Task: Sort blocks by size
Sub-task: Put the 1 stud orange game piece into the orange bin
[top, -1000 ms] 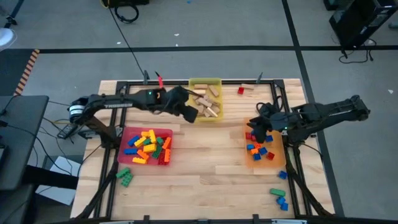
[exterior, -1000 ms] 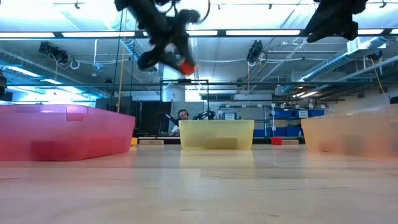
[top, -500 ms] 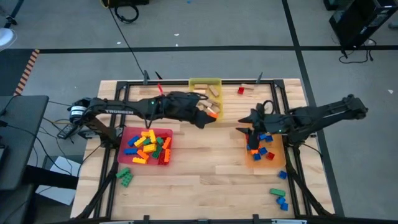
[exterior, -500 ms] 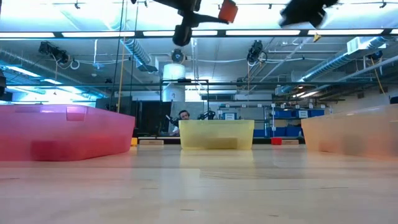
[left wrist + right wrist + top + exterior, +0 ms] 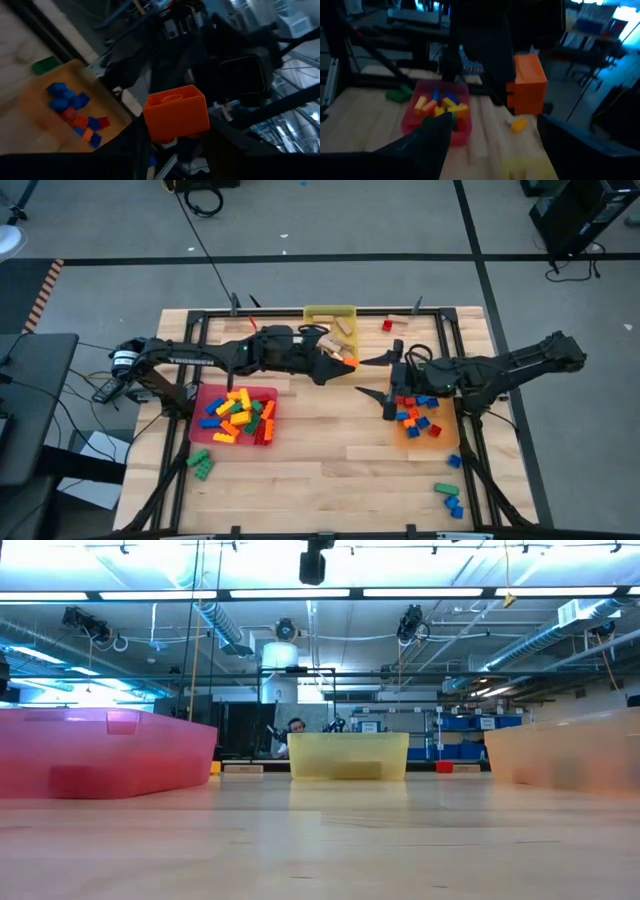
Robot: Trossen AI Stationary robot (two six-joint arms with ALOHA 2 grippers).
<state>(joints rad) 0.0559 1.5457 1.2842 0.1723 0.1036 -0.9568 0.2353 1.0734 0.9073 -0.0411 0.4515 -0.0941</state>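
Observation:
My left gripper [image 5: 338, 363] reaches level from the table's left to mid-table, shut on an orange studded block [image 5: 177, 112], high above the wood. My right gripper [image 5: 368, 377] faces it from the right, open wide. Its fingers [image 5: 420, 145] stand short of the orange block [image 5: 527, 85] and touch nothing. The red tray [image 5: 262, 395] holds many coloured blocks. Tan wooden blocks lie in the yellow tray [image 5: 330, 312]. Small blue, red and orange blocks lie in the orange tray [image 5: 440, 442]. My left gripper pinches the orange block between its two fingers at the end nearest the gripper [image 5: 170, 134]. The fingers [image 5: 135, 147] come level from the table's left. The block is lifted clear of the table and sticks out beyond the fingertips toward my right gripper.
Loose green blocks [image 5: 200, 463] lie near the front left. Blue and green blocks [image 5: 450, 495] lie at the front right. A red block [image 5: 387, 326] lies at the far edge. Bare wood stretches between the trays and along the front. A dark frame rims the table.
My left gripper has carried the orange block from the yellow tray's edge up and toward the table's right, tipping from downward to level. My right gripper has risen from over the orange tray toward the table's middle, tipped to near level, rolled, and opened wide.

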